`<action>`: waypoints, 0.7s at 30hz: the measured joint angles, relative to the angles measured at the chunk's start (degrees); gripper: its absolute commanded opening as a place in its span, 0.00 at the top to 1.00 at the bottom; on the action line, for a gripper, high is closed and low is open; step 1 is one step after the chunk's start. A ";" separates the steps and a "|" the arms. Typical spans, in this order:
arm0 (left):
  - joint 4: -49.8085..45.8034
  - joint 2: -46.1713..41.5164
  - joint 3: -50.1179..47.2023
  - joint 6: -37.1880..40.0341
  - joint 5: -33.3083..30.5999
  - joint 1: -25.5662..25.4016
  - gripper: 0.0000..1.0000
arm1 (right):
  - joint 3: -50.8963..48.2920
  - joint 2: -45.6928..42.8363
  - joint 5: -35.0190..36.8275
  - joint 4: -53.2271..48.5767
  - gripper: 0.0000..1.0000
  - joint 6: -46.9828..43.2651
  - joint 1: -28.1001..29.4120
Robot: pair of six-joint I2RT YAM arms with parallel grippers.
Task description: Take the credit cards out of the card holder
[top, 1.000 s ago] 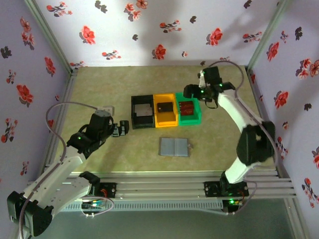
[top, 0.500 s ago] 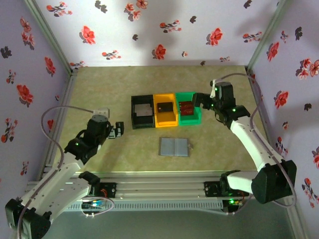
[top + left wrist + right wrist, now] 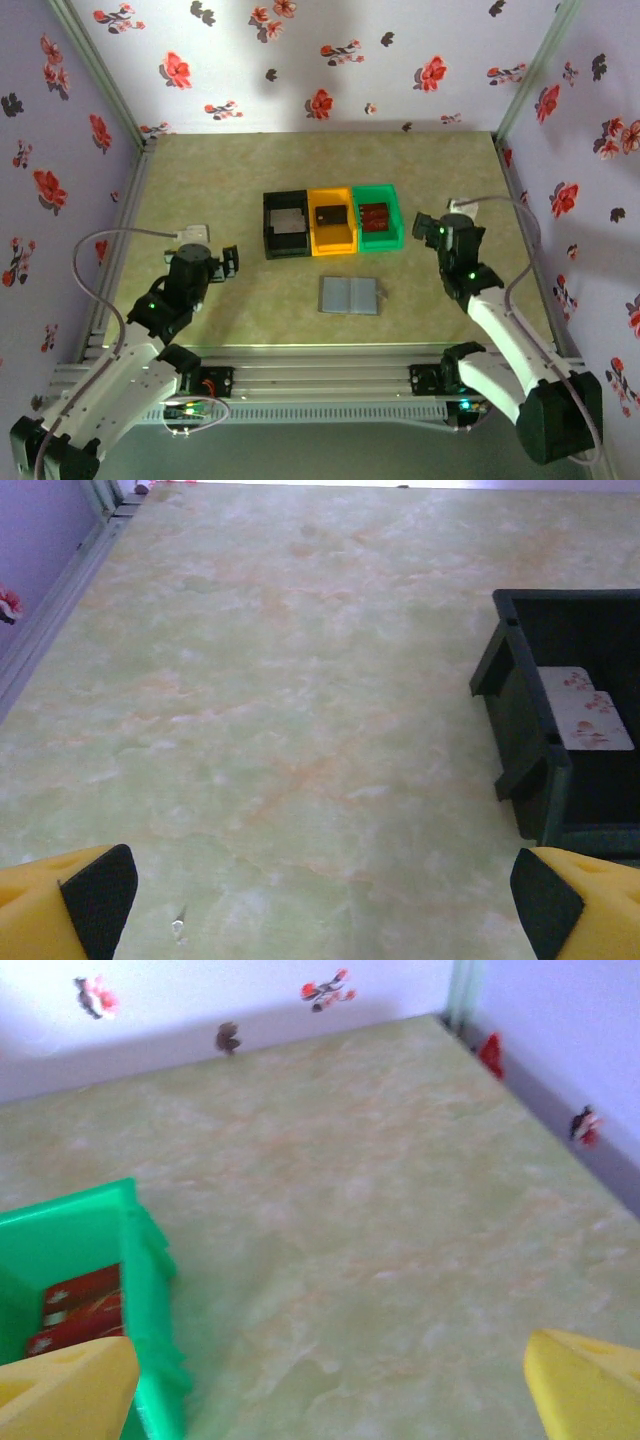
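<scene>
Grey and flat, the folding card holder of two rectangular panels lies opened out on the pale green marbled bench. It is on the near side of three plastic bins and apart from them. I cannot tell if a card is inside it.

The left arm is bent low over the bench. The left hand points toward the bare bench left of the black plastic bin and is near the bin but not touching. Its yellow fingers stand wide, with bare bench between them.

The right arm is also folded low. The right hand is just beside the green plastic bin and faces the bare bench to the right of it. It is wide too and holds nothing.

The three bins stand in a row, side by side:
- The black bin holds a light grey card.
- The orange plastic bin in the middle holds a dark card.
- The green bin holds reddish-brown credit cards.
</scene>
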 measured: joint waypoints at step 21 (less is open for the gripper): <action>16.98 11.32 -5.05 5.14 -1.75 14.80 0.00 | -11.28 25.49 6.78 39.56 0.01 -7.67 -6.36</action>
